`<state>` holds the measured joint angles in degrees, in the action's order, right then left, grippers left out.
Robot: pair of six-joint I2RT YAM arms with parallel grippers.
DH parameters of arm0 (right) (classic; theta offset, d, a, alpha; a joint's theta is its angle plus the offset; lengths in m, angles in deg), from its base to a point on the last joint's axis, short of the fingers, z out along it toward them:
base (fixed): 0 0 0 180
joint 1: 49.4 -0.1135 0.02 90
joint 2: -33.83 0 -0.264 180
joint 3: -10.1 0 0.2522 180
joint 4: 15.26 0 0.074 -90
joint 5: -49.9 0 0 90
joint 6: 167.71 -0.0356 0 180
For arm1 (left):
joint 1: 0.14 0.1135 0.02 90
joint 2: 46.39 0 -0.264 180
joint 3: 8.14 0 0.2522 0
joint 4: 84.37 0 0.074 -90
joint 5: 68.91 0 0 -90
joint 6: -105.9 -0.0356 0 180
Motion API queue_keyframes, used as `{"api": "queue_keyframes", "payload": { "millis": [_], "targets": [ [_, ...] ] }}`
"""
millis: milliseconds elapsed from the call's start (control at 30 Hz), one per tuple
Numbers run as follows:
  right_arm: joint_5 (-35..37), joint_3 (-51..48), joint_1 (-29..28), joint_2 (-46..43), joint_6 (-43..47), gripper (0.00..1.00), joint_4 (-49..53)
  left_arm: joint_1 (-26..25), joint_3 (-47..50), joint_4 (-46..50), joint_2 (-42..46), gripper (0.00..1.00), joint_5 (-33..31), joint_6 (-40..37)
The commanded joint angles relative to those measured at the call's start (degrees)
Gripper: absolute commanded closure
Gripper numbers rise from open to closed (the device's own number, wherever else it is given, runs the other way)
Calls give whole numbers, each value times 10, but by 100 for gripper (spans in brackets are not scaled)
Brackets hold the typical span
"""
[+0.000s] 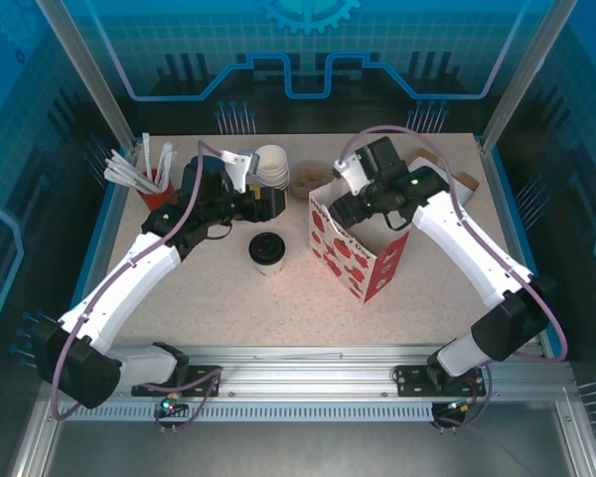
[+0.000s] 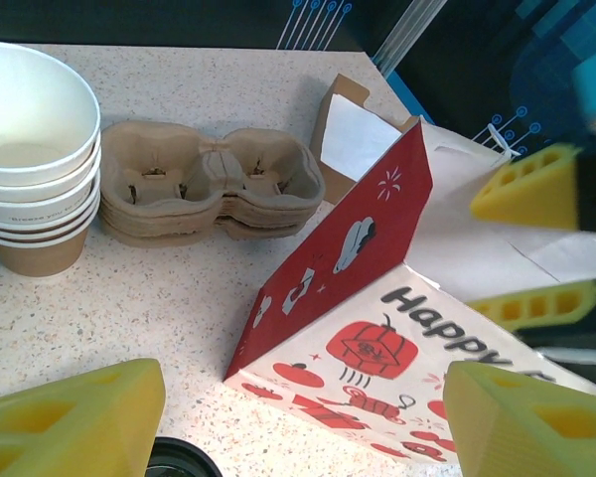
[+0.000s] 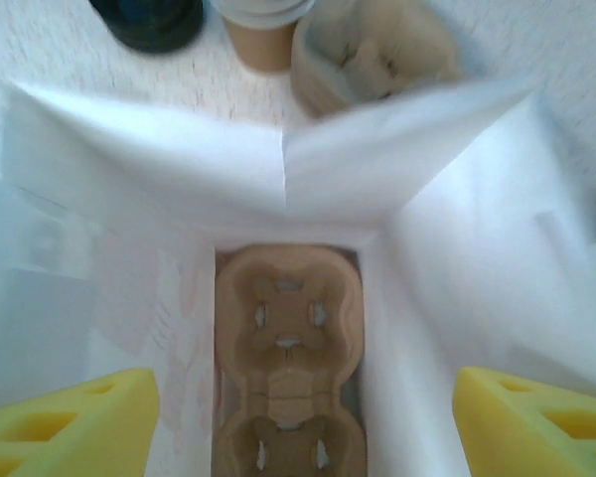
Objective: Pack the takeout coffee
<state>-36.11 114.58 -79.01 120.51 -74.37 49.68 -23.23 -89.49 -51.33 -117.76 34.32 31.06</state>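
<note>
The takeout coffee (image 1: 266, 248), a white cup with a black lid, stands on the table left of the red-and-white paper bag (image 1: 353, 243). My left gripper (image 1: 274, 206) hovers just behind the coffee, open and holding nothing. In the left wrist view the left gripper (image 2: 303, 427) faces the bag (image 2: 377, 328), and the lid's rim (image 2: 174, 459) peeks in by the left finger. My right gripper (image 1: 350, 197) is open over the bag's mouth. The right wrist view has the right gripper (image 3: 303, 417) looking down the bag's white inside (image 3: 447, 288) at a brown cup carrier (image 3: 288, 348) on its bottom.
A stack of lidless white cups (image 1: 271, 164) and a pile of brown carriers (image 1: 303, 180) stand behind the bag. A red cup of white stirrers (image 1: 149, 179) sits at the back left. Flat paper (image 1: 464, 182) lies at the back right.
</note>
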Motion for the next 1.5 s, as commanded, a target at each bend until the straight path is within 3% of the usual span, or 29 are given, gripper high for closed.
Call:
{"api": "queue_keyframes", "payload": {
  "millis": [0, 200, 333, 500, 600, 700, 900, 1100, 1467],
  "targets": [
    [-9, 51, 9, -22, -13, 22, 23, 0, 8, -8, 24, 24, -9, 14],
    [7, 122, -1, -55, -47, 21, 0, 10, 39, -12, 60, 24, -12, 37],
    [-18, 128, -75, -66, -35, 19, -44, 37, 75, 4, 104, 23, -13, 65],
    [3, 211, -194, 46, -18, 17, 11, 119, 127, 49, 181, 20, -11, 109],
    [14, 278, -227, 139, -20, 16, 61, 177, 149, 88, 215, 17, -4, 121],
    [21, 338, -240, 221, -24, 10, 104, 233, 176, 121, 246, 14, 9, 125],
    [24, 392, -248, 320, -24, 10, 147, 332, 224, 137, 280, 12, 63, 125],
    [37, 400, -237, 371, -32, 8, 189, 337, 228, 139, 270, 12, 76, 101],
    [-2, 422, -220, 425, -33, 6, 220, 337, 214, 144, 248, 12, 120, 78]
  ]
}}
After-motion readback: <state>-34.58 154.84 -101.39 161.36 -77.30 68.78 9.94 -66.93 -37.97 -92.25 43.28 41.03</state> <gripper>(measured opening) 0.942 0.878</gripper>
